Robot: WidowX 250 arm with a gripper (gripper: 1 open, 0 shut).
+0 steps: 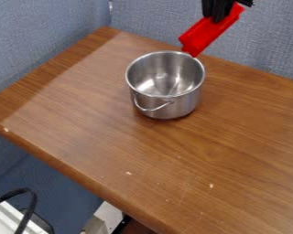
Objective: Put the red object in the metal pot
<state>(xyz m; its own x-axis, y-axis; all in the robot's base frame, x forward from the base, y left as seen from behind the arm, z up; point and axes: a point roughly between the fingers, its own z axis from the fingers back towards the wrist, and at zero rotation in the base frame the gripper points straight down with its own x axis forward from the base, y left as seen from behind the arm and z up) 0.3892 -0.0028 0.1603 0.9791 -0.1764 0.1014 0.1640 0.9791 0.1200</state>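
Note:
The metal pot (164, 84) stands upright on the wooden table (174, 164), its wire handle facing the front; its inside shows nothing in it. The red object (207, 33) is a long red bar hanging tilted in the air above the pot's far right rim, its lower end just behind the rim. My gripper (222, 11) is at the frame's top edge, mostly cut off, shut on the bar's upper end.
A blue-grey fabric wall (63, 27) rises behind and left of the table. The table's front edge runs diagonally from the left to the bottom right, with a black cable (15, 206) on the floor below.

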